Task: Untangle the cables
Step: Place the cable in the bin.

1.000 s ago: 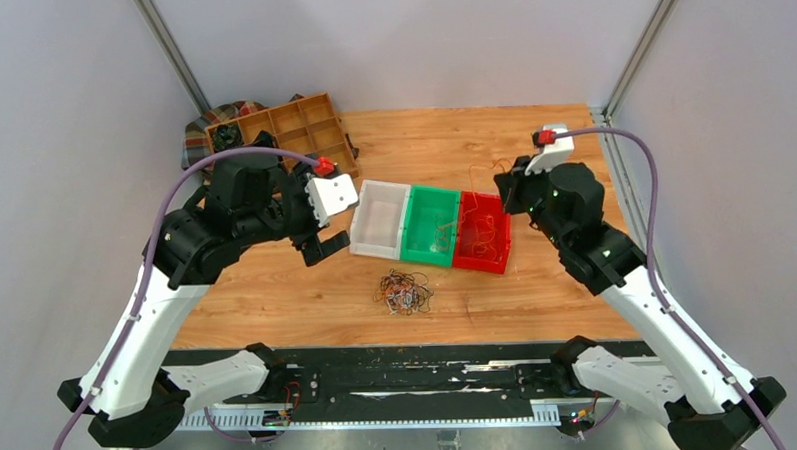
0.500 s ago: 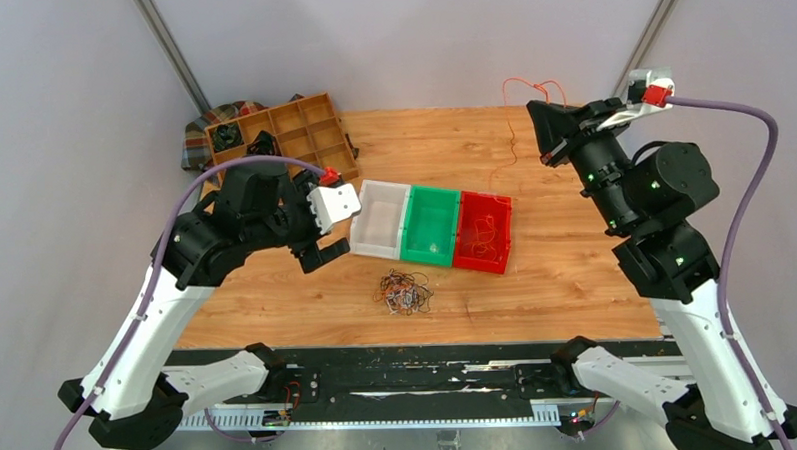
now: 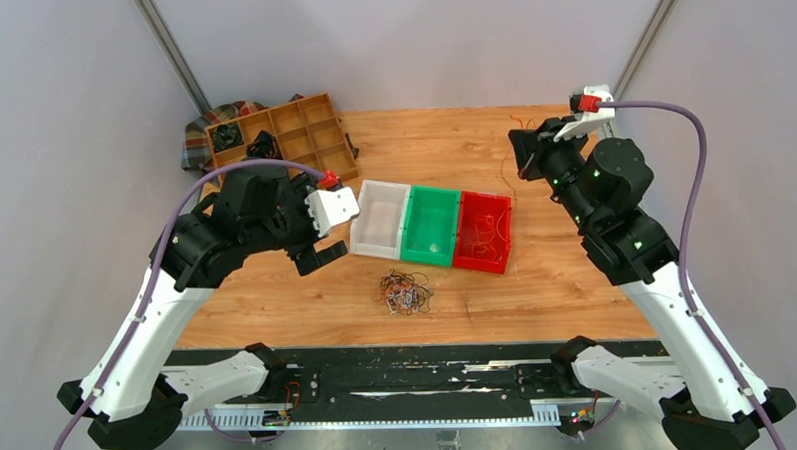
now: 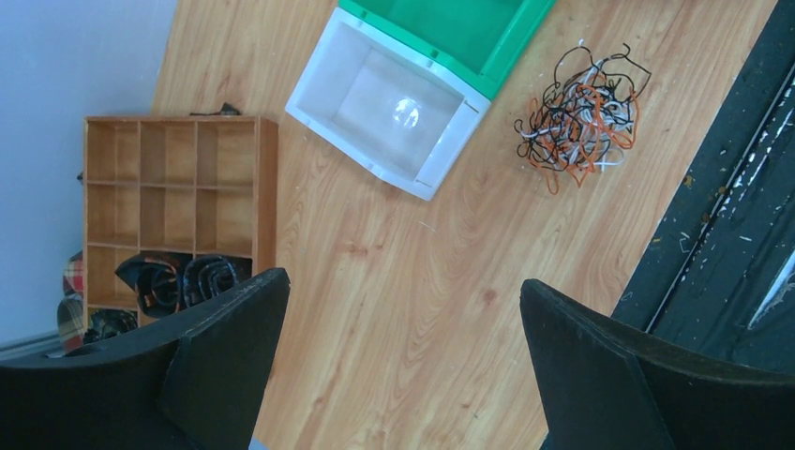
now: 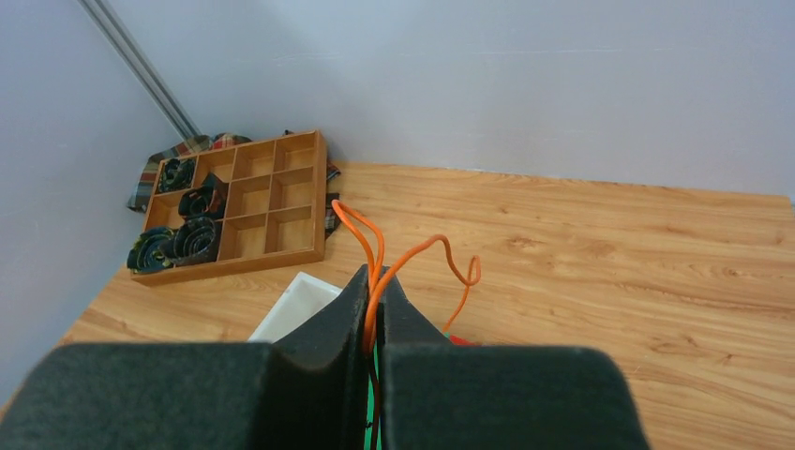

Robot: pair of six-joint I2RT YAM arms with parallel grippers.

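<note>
Top external view, left to right. Wooden tray (image 3: 314, 116) sits at the far left corner of the worktop (image 3: 567, 279), on a plaid cloth (image 3: 196, 144). The tray is split into compartments; black coiled rolls (image 3: 227, 136) fill a few at its left end, the rest are bare.

Left hand (image 4: 403, 314) hovers over bare wood near the white bin, fingers spread wide, holding nothing.

Three bins stand touching in a row at mid worktop:
- White bin (image 3: 378, 222): nothing inside.
- Green bin (image 3: 429, 222): a speck at the near end, too small to tell.
- Red bin (image 3: 481, 265): loose orange wires (image 3: 485, 228) lie inside.

Tangle of cables (image 3: 405, 292), orange, black and white, lies on the wood in front of the white and green bins, apart from them and untouched by either hand.

Right hand (image 5: 373, 314) is raised over the far right of the worktop, behind the red bin, fingers pressed together on one orange cable (image 5: 377, 272). The cable loops above the fingertips, and a thin strand trails down toward the red bin.
</note>
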